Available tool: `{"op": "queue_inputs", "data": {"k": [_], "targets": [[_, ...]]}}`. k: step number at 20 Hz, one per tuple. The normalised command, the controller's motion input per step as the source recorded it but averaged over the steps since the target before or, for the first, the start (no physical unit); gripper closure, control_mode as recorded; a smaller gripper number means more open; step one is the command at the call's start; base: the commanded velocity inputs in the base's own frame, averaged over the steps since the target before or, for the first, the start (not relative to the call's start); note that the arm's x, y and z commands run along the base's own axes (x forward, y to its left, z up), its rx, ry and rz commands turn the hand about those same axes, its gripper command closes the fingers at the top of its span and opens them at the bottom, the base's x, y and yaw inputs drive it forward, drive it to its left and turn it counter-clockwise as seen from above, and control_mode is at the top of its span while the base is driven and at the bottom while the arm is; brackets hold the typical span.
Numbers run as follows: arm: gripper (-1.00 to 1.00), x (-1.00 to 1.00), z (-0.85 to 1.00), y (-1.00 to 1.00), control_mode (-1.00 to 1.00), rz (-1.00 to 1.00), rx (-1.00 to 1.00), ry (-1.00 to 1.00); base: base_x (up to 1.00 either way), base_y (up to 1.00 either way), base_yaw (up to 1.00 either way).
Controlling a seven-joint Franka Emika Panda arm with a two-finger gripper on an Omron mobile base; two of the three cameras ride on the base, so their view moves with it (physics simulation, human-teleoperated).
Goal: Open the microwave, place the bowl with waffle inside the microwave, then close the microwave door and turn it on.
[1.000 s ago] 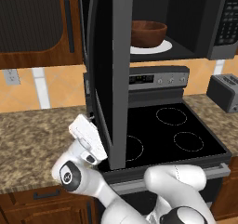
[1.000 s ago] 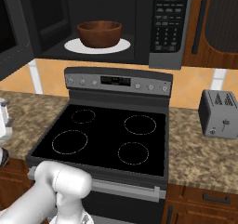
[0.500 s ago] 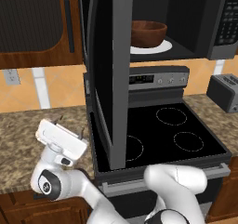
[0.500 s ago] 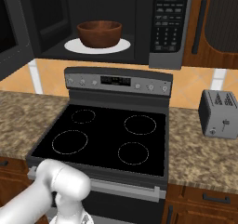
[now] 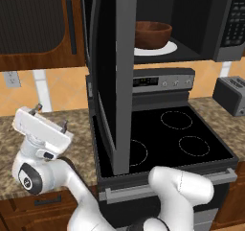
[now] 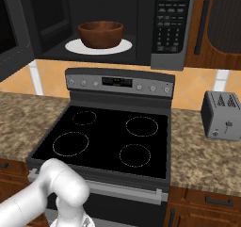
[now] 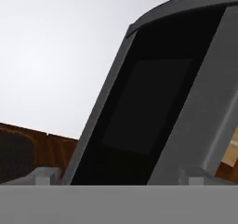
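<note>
While the arm sits low at the left of the left base view, its claw [image 5: 48, 120] is tipped up over the granite worktop [image 5: 72, 129] w/ the jaws standing wide apart, nothing between them. It's just left of the microwave door [image 5: 112, 76], not touching as far as I can tell. From the hand view you're looking up along that door's black glass and dark-grey frame, w/ a bit of brown cabinet [image 7: 46, 148] at the lower left.

Next back is the stove [image 6: 108, 136], black top w/ four ring burners, control strip behind it. Small grey toaster [image 6: 221, 115] sits on the worktop to the right of the stove.

Door is swung fully open, hanging out over the left side of the stove, edge-on to the left base cam.

Up above, the microwave [image 6: 141, 33] is open, and the bowl [image 6: 100, 34] is already inside, upright on the white round plate [image 6: 75, 46], approx centre of the cavity. Can't see the waffle from either base view, bowl's rim hides the inside. Button panel [image 6: 172, 21] is at the right of the cavity, wooden cabinets [image 5: 43, 28] either side.
</note>
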Motion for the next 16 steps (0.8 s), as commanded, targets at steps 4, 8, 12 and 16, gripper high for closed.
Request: {"op": "queue_inputs", "data": {"k": [4,8,12,16], "targets": [[-1.00,-0.47,0.79,-0.62,-1.00,0.09,0.39,-0.23,0.00,0.00,0.00],[-1.00,-0.58,0.87,-0.69,-1.00,0.13,0.41,-0.15,0.00,0.00,0.00],[-1.00,-0.61,0.90,-0.83,-1.00,0.13,0.41,-0.11,0.00,0.00,0.00],[-1.00,-0.53,0.89,-0.96,-1.00,0.08,0.44,-0.07,0.00,0.00,0.00]]}}
